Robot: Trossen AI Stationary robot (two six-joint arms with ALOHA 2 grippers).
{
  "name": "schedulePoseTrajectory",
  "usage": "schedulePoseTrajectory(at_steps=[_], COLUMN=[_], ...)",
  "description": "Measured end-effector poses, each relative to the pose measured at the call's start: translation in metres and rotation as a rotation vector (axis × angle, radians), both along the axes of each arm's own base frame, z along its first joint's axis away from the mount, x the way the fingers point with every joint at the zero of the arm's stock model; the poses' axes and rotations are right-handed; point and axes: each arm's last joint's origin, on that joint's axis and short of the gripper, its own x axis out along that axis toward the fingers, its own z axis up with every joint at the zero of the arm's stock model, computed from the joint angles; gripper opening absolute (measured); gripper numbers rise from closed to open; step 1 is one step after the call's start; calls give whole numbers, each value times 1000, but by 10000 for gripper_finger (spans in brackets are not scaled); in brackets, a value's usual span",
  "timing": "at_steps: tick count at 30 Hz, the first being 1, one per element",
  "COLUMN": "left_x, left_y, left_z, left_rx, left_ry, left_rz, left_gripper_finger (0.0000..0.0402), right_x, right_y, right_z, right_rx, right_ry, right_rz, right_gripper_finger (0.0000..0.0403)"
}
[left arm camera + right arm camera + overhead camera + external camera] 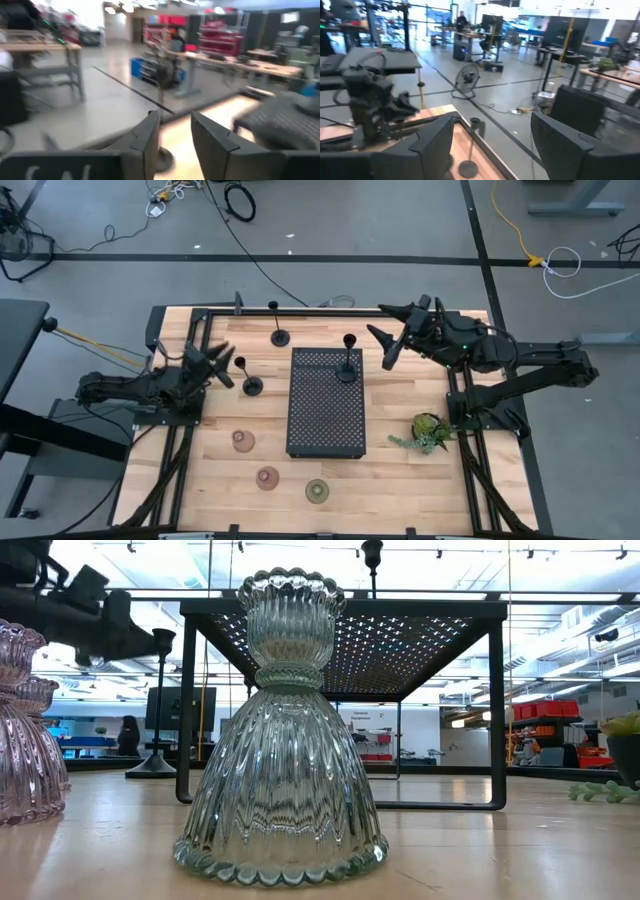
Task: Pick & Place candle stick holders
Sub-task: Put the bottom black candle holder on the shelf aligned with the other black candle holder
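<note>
Three black candle stick holders and three glass cups out, all upright, stems vertical.

One black holder [348,360] on the perforated tray [326,415], one [279,326] near the tabletop's far edge, one [248,377] just beside the left gripper [218,366], fingers slightly parted, empty. Two pinkish cups [243,441] [267,478] and a green cup [317,491] toward the near edge. Right gripper [387,333] spread wide, empty, above the far right.

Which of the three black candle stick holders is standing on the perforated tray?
The black holder near the tray's far right part; the other two stand on the wooden table.
</note>
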Motion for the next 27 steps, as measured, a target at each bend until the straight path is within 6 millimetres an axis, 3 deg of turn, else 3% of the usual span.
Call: schedulePoseTrajectory(at_steps=[3, 7, 13, 17, 27], left_x=[-6, -12, -9, -8, -6], left_y=[0, -1, -6, -7, -7], left_z=[20, 29, 17, 16, 22], left_rx=[12, -66, -194, -215, -76], left_ry=[-8, 4, 49, 45, 82], left_rz=[-3, -137, -312, -344, -364], left_gripper_finger=[157, 209, 262, 273, 269], right_x=[0, -1, -1, -1, -1], right_y=[0, 0, 0, 0, -1], right_z=[-3, -8, -8, -8, -8], right_rx=[7, 25, 14, 4, -2], right_ry=[34, 70, 82, 83, 88], right_rz=[-1, -2, -1, -1, -45], right_gripper_finger=[265, 265, 265, 265, 265])
